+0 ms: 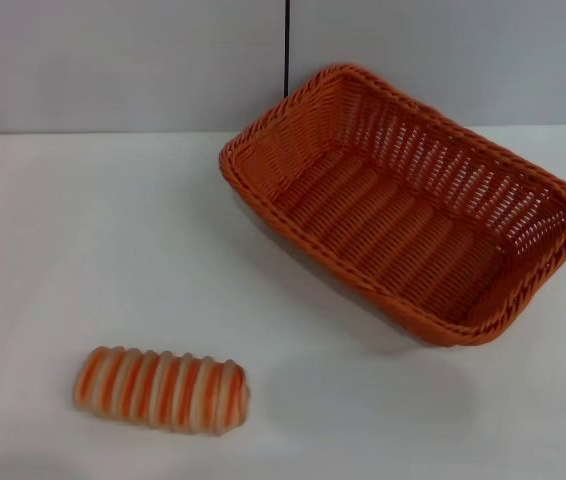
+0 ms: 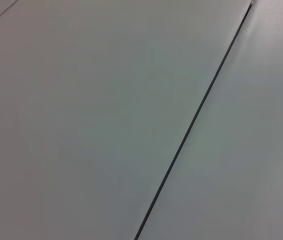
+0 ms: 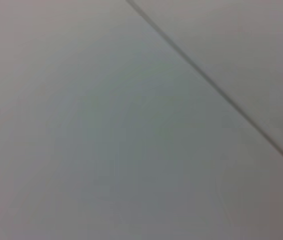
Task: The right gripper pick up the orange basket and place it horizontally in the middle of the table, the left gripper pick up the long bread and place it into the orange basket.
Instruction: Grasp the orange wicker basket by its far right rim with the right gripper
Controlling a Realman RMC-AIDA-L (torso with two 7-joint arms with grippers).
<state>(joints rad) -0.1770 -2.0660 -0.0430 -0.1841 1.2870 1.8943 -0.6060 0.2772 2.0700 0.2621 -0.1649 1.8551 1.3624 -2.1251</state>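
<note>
While no gripper shows in any view, the orange basket sits on the table, with the long bread at seven o'clock from it.

A grey wall with a dark, perhaps panel, seam.

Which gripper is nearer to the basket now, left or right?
Cannot tell: neither gripper appears in any view. The basket sits on the table's right side, the bread front-left.
</note>
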